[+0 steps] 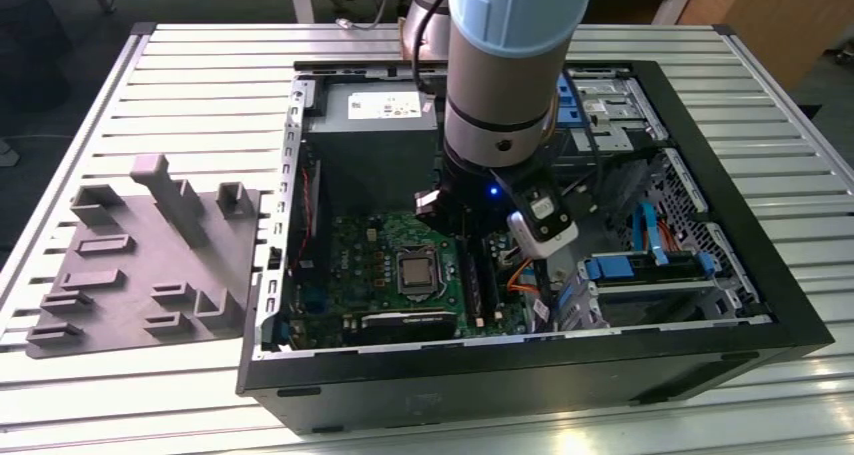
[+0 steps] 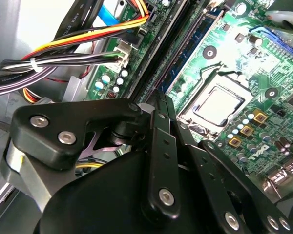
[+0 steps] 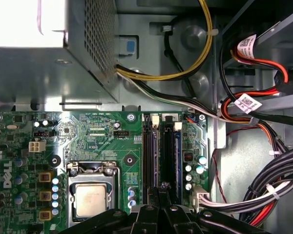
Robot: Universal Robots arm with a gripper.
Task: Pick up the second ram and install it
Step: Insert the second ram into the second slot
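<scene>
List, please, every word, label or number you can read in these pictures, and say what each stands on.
White cable tags: printed, but too small to read.
Sticker on the power supply: too blurred to read.
Fine white lettering on the motherboard: too small to read.
No text here can be quoted reliably.

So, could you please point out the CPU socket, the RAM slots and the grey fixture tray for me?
CPU socket (image 3: 90,199): first wrist view, on the silver processor lid.
RAM slots (image 3: 161,156): first wrist view, midway along the long black slots.
Grey fixture tray (image 1: 140,265): exterior view, on its flat base.
</scene>
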